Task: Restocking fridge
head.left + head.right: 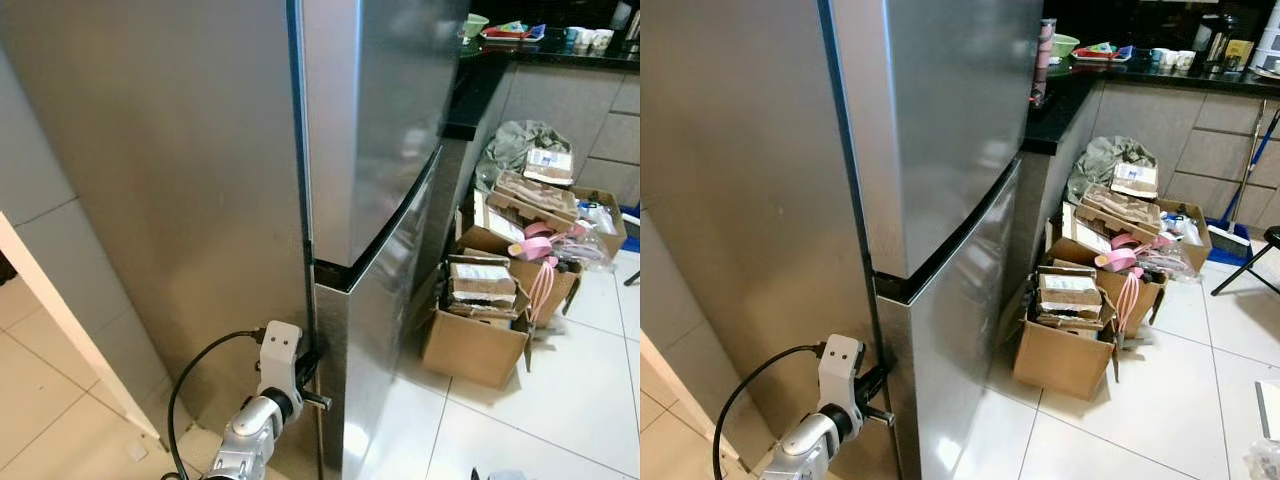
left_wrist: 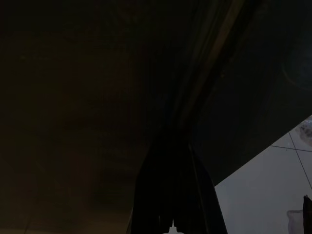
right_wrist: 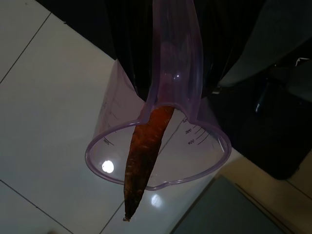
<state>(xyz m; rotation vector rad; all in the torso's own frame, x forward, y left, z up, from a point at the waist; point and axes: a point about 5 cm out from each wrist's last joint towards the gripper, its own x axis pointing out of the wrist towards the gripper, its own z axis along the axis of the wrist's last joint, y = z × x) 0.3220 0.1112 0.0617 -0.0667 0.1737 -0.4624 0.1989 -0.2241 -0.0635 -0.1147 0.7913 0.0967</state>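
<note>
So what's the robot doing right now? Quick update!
Left gripper at the fridge's lower door edge, door shut. Right gripper holding purple measuring jug with carrot. Cardboard boxes beside fridge.

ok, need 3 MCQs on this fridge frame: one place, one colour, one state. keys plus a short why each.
1. Where is the left gripper?
A. at the lower door's edge on the fridge
B. on the counter
C. in a cardboard box

2. What colour is the measuring jug on the right gripper's side?
A. green
B. translucent purple
C. white

3. What state are the fridge doors in?
A. both shut
B. upper open
C. lower removed

Answers:
1 A, its fingers meet the seam just below the gap between the doors.
2 B, the right wrist view shows a purple jug with a carrot in it.
3 A, both doors lie flush.
</note>
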